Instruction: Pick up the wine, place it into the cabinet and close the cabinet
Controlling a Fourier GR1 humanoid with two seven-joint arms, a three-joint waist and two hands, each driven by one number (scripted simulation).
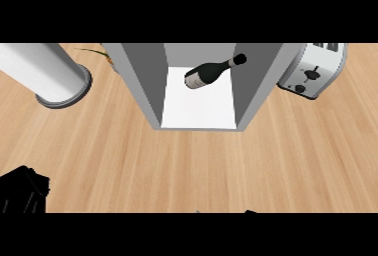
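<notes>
Wine bottle lies on its side inside the open cabinet (placement judged done; closing remains). Left hand rests near left, fingers straight, holding nothing.

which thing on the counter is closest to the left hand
The white cylinder at upper left; the cabinet and the toaster stand farther right, away from the left hand.
</notes>
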